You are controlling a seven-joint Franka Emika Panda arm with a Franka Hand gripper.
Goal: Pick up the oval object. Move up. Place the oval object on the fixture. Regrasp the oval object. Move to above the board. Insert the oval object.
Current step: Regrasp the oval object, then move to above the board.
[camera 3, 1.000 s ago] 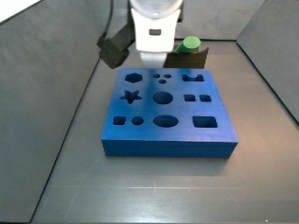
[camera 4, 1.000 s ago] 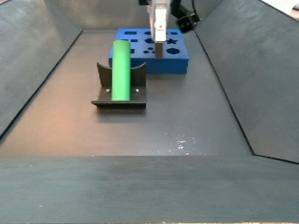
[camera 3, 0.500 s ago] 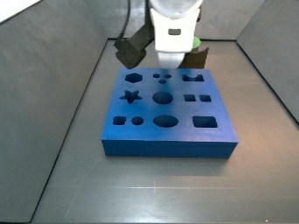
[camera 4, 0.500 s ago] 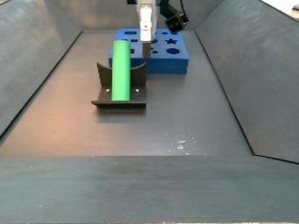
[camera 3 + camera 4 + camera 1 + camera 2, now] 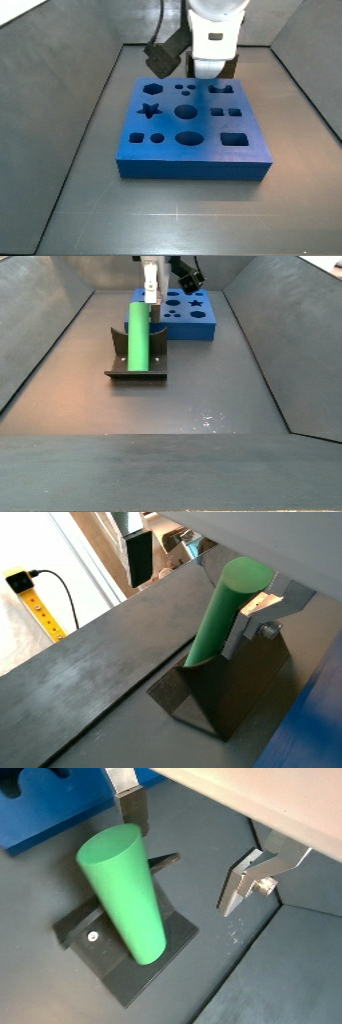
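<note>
The green oval object stands tilted in the dark fixture, in front of the blue board. My gripper is open and empty, just above the rod's upper end. In a wrist view the rod rises from the fixture, with its top close to one finger and the other finger well apart from it. It also shows in a wrist view. In a side view my gripper hides the rod and most of the fixture behind the board.
The bin's grey sloped walls rise on both sides. Dark floor lies in front of the fixture. A yellow plug and tape are outside the bin.
My gripper has moved from above the board's far part sideways to above the fixture and the rod's top. The rod and the board have not moved.
</note>
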